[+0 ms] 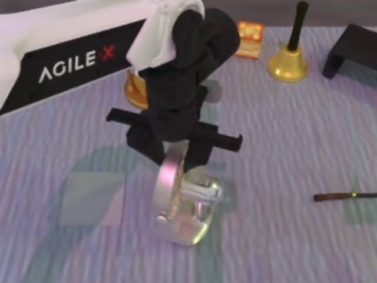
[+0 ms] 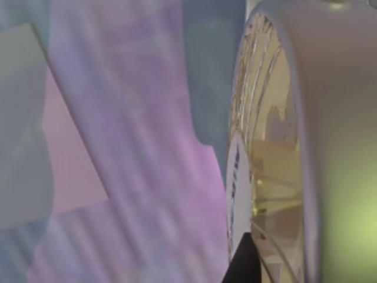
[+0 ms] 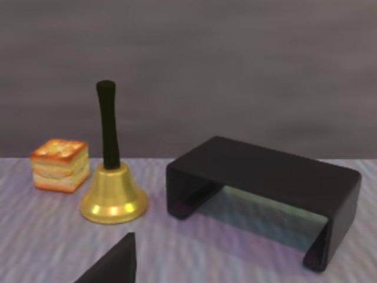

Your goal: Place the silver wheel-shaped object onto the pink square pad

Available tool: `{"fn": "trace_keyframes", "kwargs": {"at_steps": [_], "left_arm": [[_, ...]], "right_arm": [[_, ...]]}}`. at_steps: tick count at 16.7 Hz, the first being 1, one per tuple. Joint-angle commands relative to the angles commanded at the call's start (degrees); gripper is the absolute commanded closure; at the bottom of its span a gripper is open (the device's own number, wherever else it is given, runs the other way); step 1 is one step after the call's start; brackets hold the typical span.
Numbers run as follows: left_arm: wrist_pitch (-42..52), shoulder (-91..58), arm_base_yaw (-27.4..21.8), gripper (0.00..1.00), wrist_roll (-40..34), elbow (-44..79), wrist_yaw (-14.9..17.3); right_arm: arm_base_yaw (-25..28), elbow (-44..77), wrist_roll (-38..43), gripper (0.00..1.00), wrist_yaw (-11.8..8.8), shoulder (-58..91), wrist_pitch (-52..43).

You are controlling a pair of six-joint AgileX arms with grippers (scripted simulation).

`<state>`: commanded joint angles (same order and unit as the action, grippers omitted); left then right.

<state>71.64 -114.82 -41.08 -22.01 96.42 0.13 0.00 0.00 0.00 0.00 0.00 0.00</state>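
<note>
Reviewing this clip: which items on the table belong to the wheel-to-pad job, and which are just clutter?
Job items: silver wheel-shaped object, held under the left gripper; pink square pad, to the wheel's left.

Clutter: gold bell, orange cracker block, black bridge-shaped stand, thin dark stick, gold object behind the arm.

Wheel: the silver wheel-shaped object (image 1: 187,203) — shiny chrome disc with a thick rim, a stubby hub pointing sideways and a blocky base.
Wheel pose: disc on edge, upright, top of the rim under the black gripper body.
Pad: the pink square pad (image 1: 92,199) — flat, thin, pale lilac, partly under a greyish shade.
Pad place: just left of the wheel, apart from it.
</note>
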Motion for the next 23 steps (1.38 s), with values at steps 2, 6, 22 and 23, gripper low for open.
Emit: {"fn": "trace_keyframes", "kwargs": {"at_steps": [2, 6, 22, 23], "left_arm": [[2.2, -0.1, 0.1, 1.0, 0.0, 2.2, 0.0], [9.3, -0.2, 0.8, 1.0, -0.1, 9.5, 0.0], [11.1, 4.9, 7.9, 1.0, -33.2, 4.6, 0.1], [10.9, 5.9, 9.1, 1.0, -39.2, 3.3, 0.2]], "right_arm": [[0.0, 0.0, 0.0, 0.0, 0.0, 0.0, 0.0], [0.0, 0.0, 0.0, 0.0, 0.0, 0.0, 0.0], [0.0, 0.0, 0.0, 0.0, 0.0, 0.0, 0.0], [0.0, 0.0, 0.0, 0.0, 0.0, 0.0, 0.0]]}}
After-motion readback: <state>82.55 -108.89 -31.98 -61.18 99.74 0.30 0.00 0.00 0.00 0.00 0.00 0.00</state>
